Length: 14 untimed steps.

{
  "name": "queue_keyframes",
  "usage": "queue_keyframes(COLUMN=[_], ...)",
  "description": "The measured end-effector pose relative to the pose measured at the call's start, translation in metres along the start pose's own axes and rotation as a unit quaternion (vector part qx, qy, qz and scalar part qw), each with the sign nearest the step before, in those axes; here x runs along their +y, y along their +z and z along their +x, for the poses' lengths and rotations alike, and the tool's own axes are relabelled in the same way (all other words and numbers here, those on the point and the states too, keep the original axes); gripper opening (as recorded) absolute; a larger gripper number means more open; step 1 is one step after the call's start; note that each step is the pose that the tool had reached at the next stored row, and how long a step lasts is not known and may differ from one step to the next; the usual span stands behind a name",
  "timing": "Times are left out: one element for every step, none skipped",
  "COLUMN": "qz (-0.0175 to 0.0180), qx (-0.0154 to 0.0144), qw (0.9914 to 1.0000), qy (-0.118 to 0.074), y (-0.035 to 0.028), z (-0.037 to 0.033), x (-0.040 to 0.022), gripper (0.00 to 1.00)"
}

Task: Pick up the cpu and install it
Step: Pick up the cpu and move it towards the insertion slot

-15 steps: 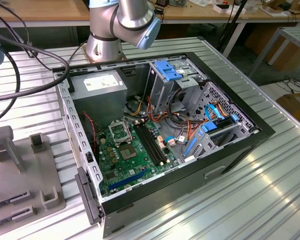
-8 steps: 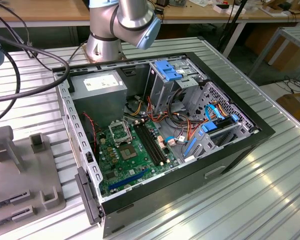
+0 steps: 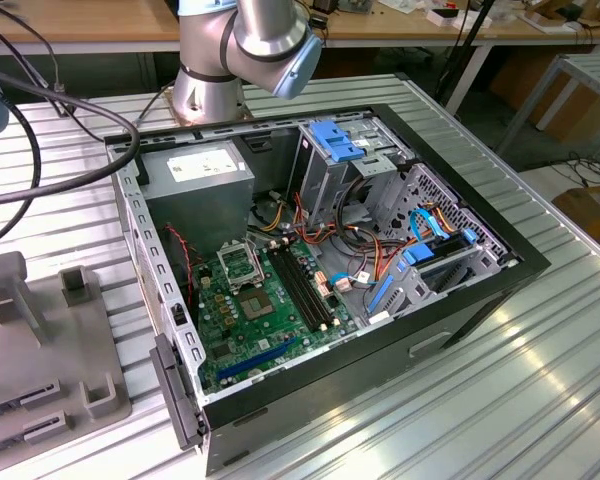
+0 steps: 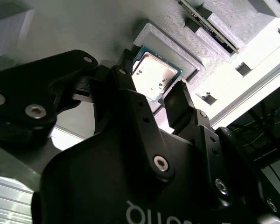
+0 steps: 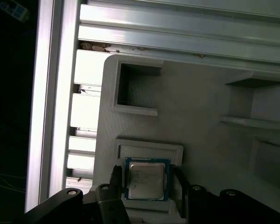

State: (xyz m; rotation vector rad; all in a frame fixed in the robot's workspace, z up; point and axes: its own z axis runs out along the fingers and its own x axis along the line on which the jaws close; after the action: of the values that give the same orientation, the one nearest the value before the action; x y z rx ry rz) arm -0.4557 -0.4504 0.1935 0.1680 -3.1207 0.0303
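We find the cpu (image 5: 147, 178) lying flat in a shallow square recess of a grey holder (image 5: 200, 121), its metal lid facing up. In both wrist views the hand (image 5: 147, 176) is down over it, with one of its dark fingers (image 5: 115, 179) on each side of the chip. They look spread rather than pressed in: one finger sits right at the chip's edge, while the other seems to leave a sliver of space. The angle is steep, though, so we would not swear that neither pad is touching. As we read it, the chip rests in the recess and is not pinched or raised.

In the exterior view the open computer case (image 3: 520, 270) lies on its side on the ribbed metal surface (image 3: 500, 400). The motherboard (image 3: 230, 320) is exposed inside, and its socket (image 3: 242, 264) appears to have no chip in it. The arm (image 3: 250, 40) rises from behind the case. A grey fixture block (image 3: 40, 340) stands beside the case at the exterior view's left.

We judge the task to be at its very start. The hand is lined up around the chip, the pickup is not yet made, and the whole carry and seating in the socket is left to do.
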Motion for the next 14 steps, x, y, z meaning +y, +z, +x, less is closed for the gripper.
queue_keyframes(qz=[0.0, 0.0001, 0.0001, 0.0, 0.0001, 0.0, 0.0, 0.0, 0.0, -0.0001, -0.0001, 0.0, 0.0, 0.0], qx=[0.0, 0.0001, 0.0001, 0.0, 0.0001, 0.0, 0.0, 0.0, -0.0001, -0.0002, -0.0002, 0.0, -0.0001, -0.0001], qw=[1.0, 1.0, 1.0, 1.0, 1.0, 1.0, 1.0, 1.0, 1.0, 1.0, 1.0, 1.0, 1.0, 1.0], qy=[0.0, 0.0, 0.0, 0.0, 0.0, 0.0, 0.0, 0.0, 0.0, 0.0, 0.0, 0.0, 0.0, 0.0], y=[0.0, -0.0001, -0.0001, 0.0, -0.0001, 0.0, 0.0, 0.0, -0.0001, -0.0003, -0.0007, -0.0012, -0.0016, -0.002], z=[0.0, 0.0, 0.0, 0.0, 0.0, 0.0, 0.0, 0.0, 0.0, -0.0001, -0.0001, 0.0, 0.0, 0.0], x=[0.0, 0.0, 0.0, 0.0, 0.0, 0.0, 0.0, 0.0, 0.0, 0.0, 0.0, 0.0, 0.0, 0.0], gripper=[0.55, 0.53, 0.53, 0.47, 0.47, 0.47, 0.47, 0.47, 0.47, 0.47, 0.47, 0.47, 0.47, 0.47])
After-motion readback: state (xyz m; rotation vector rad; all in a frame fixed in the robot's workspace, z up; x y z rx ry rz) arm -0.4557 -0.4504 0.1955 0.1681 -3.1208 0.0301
